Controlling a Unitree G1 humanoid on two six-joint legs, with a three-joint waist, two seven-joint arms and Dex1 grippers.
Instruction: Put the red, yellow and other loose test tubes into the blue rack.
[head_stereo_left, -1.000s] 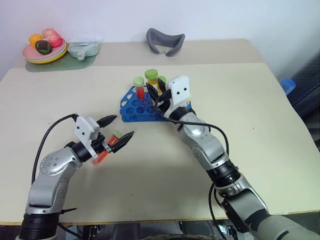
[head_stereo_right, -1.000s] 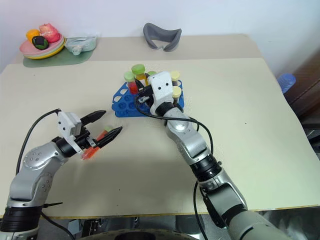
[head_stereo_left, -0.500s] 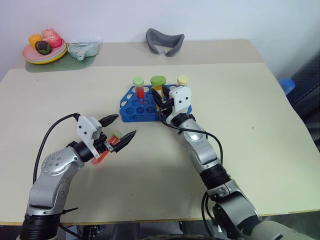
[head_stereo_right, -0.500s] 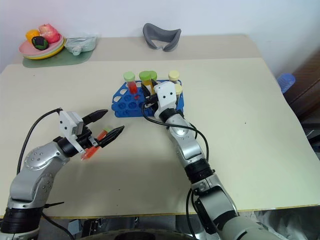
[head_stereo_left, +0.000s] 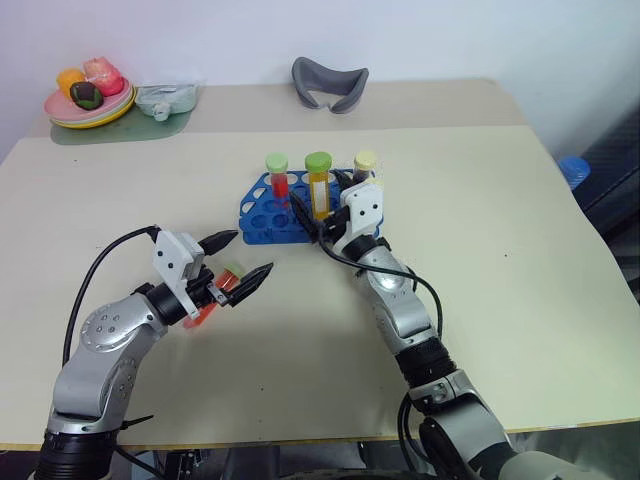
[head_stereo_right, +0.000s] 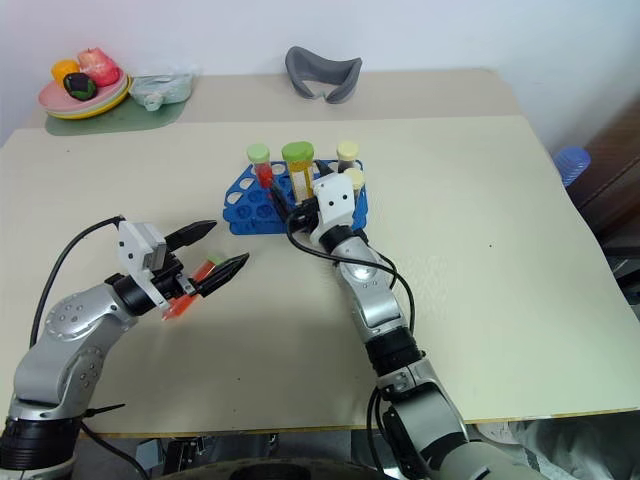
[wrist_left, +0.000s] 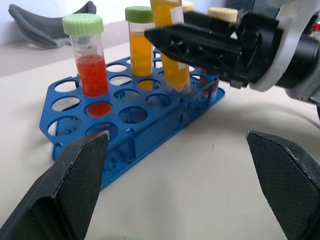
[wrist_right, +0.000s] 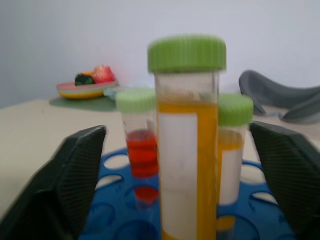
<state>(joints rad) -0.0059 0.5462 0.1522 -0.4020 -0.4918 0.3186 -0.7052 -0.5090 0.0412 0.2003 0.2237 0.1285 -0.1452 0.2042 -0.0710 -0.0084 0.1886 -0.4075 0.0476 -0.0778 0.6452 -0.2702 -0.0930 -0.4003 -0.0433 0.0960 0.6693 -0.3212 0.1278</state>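
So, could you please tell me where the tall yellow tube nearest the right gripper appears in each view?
Left eye view: yellow tube standing in the blue rack, right of the red tube.
Right eye view: same spot, right of the red tube.
Left wrist view: the tallest tube, its cap cut off.
Right wrist view: the nearest tube.
Shared landmark: the green-capped red tube beside it.

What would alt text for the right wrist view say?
A yellow tube with a green cap stands upright in the blue rack, between the open right claw. A red tube stands behind it.
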